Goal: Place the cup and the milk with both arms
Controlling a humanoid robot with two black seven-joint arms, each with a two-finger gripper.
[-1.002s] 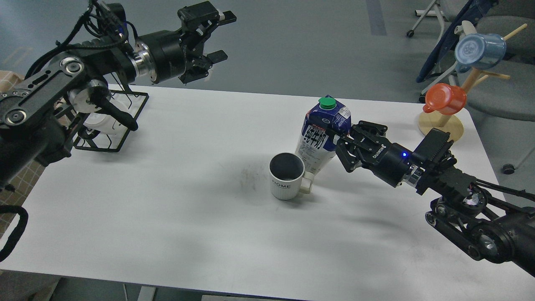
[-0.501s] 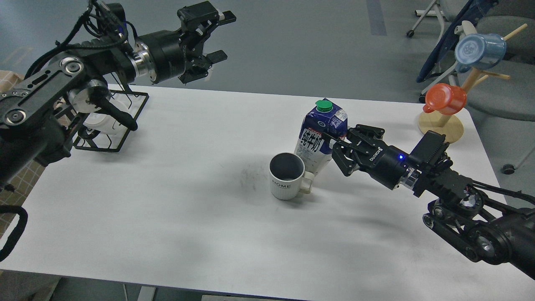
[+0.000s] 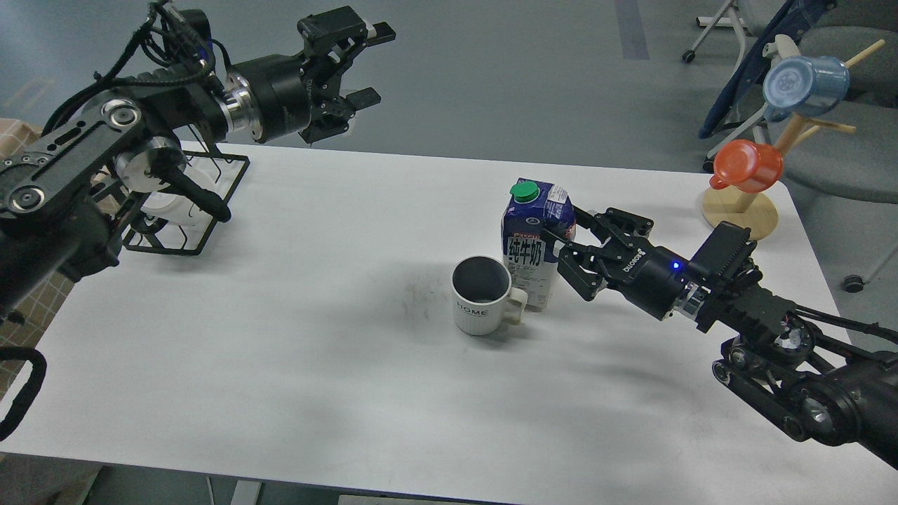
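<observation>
Standing near the table point(image 3: 280, 393) middle, the white cup point(image 3: 481, 294) marked HOME is upright with its handle toward 3 o'clock, and this handle is just beside the foot of the milk carton point(image 3: 531, 245), maybe touching it. The carton stands upright at about 1 o'clock from the cup, green cap on top. The right gripper point(image 3: 572, 252) comes in from 4 o'clock; its fingers lie along the right side of the carton and seem to pinch it, though it cannot be told if they have begun to loosen. Probably the side grip is there to keep the tall carton steady while it is set close to the cup, so the 2 things end as 1 pair.

Farther, at 10 o'clock, a black wire rack point(image 3: 189, 203) sits on the table edge with something white in it. Above it the left gripper point(image 3: 361, 66) hangs in the air, fingers spread, holding nothing; likely its part with the cup is done.

At 2 o'clock a wooden mug tree point(image 3: 744, 207) carries 1 orange mug point(image 3: 749, 165) and 1 blue mug point(image 3: 803, 85). Counted: 1 cup, 1 carton, 2 hanging mugs, 2 arms.
</observation>
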